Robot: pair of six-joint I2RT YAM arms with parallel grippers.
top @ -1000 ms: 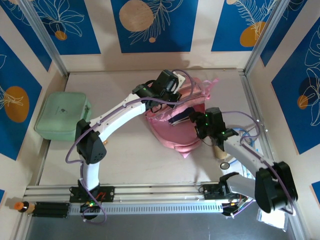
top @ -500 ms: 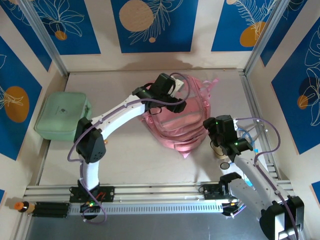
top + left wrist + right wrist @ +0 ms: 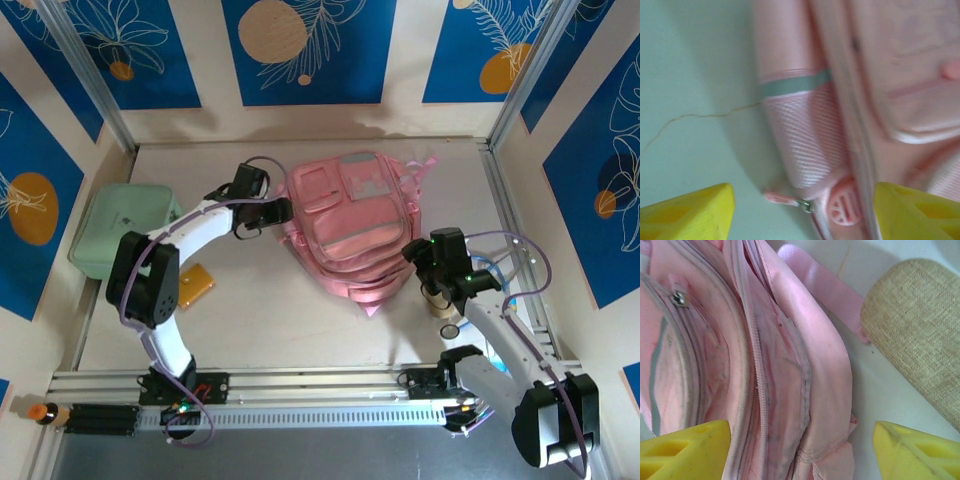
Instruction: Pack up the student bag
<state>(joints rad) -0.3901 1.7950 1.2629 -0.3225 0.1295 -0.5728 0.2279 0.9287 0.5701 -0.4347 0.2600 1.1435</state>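
Nearest the bases, the right fingers [image 3: 416, 262] stand wide apart with nothing in them, over the near right edge of the student bag [image 3: 350, 225]. A woven tan case [image 3: 920, 330] lies just beside that edge on the counter [image 3: 260, 320]. The student bag lies flat, pockets up, in the middle of the counter toward the far side, its long axis running near to far with a slight lean. Farther back, the left fingers [image 3: 277, 212] are also spread wide and empty, just beside the bag's left edge, so the bag lies to their right. The two arms flank it, and I judge neither clearly nearer. The right wrist view gives the zip lines and a metal slider [image 3: 677, 298], though I cannot tell whether the main mouth gapes. The left wrist view, blurred, gives a zip pull [image 3: 790, 200] lying between the fingertips. The mint-green case [image 3: 125, 230] sits well apart at the left wall.
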